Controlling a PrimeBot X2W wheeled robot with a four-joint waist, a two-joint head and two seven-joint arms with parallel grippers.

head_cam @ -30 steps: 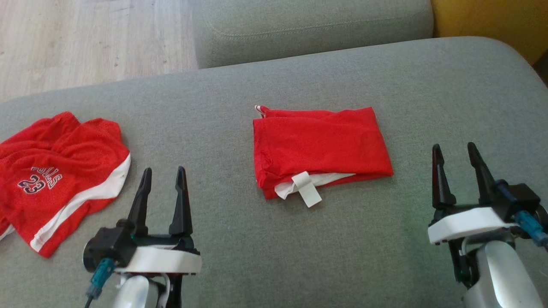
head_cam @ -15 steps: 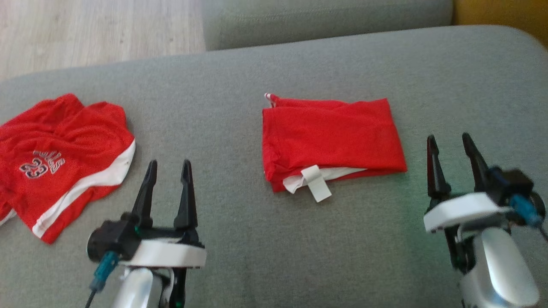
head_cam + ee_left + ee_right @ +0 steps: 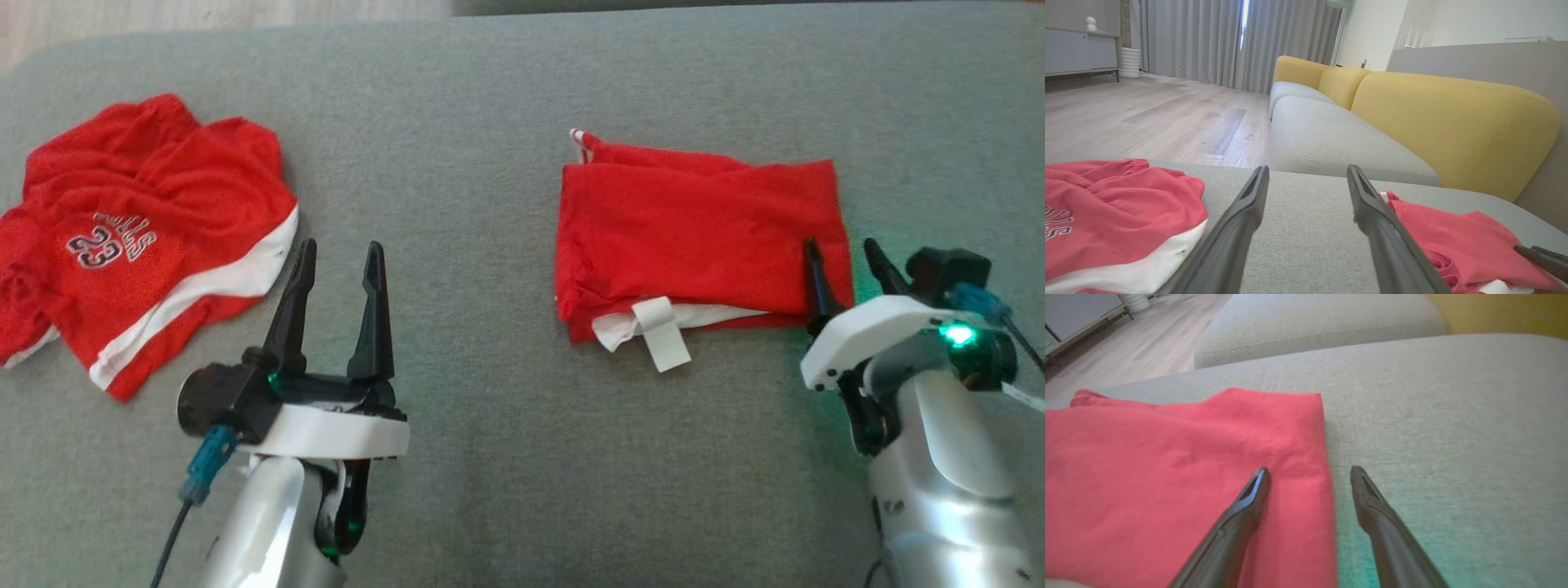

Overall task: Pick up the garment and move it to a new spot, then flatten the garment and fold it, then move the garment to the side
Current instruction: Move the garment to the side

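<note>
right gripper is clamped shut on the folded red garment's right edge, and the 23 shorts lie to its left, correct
Not clamped: the right wrist view shows the right gripper open, jaws straddling the folded red garment at its right edge, one over cloth, one over the grey cushion. The 23 shorts do lie to its left.

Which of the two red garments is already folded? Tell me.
The plain red garment on the right: a neat rectangle with a white tag at its near edge. The red garment printed 23, on the left, lies crumpled.
</note>
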